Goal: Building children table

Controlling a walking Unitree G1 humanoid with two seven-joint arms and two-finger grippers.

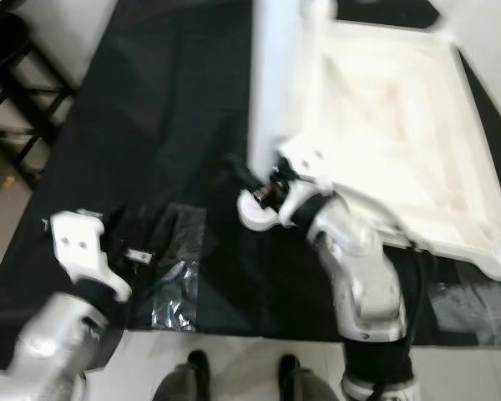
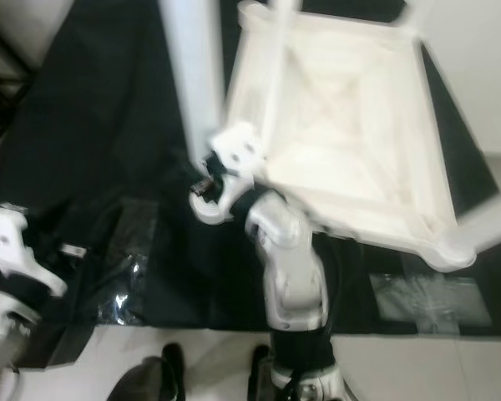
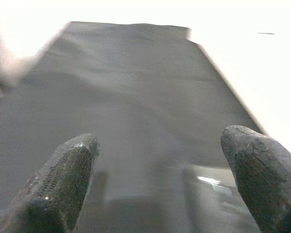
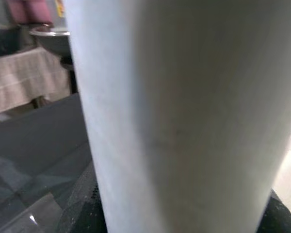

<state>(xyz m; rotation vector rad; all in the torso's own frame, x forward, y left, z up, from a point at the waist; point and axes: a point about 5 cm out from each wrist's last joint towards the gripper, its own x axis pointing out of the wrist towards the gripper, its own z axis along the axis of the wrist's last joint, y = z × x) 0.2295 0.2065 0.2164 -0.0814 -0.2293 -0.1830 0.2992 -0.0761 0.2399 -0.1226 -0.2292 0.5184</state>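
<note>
The white table top [image 1: 451, 109] lies upside down on a black sheet [image 1: 150, 125], blurred in both eye views. A thick white leg [image 1: 271, 75] stands upright at its near left corner. My right gripper [image 1: 249, 177] is shut on this leg low down. In the right wrist view the leg [image 4: 184, 121] stands close between the black fingertips [image 4: 82, 204]. My left gripper [image 3: 160, 179] is open, hovering low over the sheet with nothing between its fingers [image 3: 63, 179]. The left wrist [image 1: 79, 251] is at the sheet's near left part.
A crumpled clear plastic bag [image 1: 179, 284] lies on the sheet between my arms. Another clear plastic piece [image 1: 476, 309] lies near the table top's front right corner. A black stool [image 1: 17, 75] stands on the floor at far left. Two dark shoes [image 1: 196, 368] show at the bottom edge.
</note>
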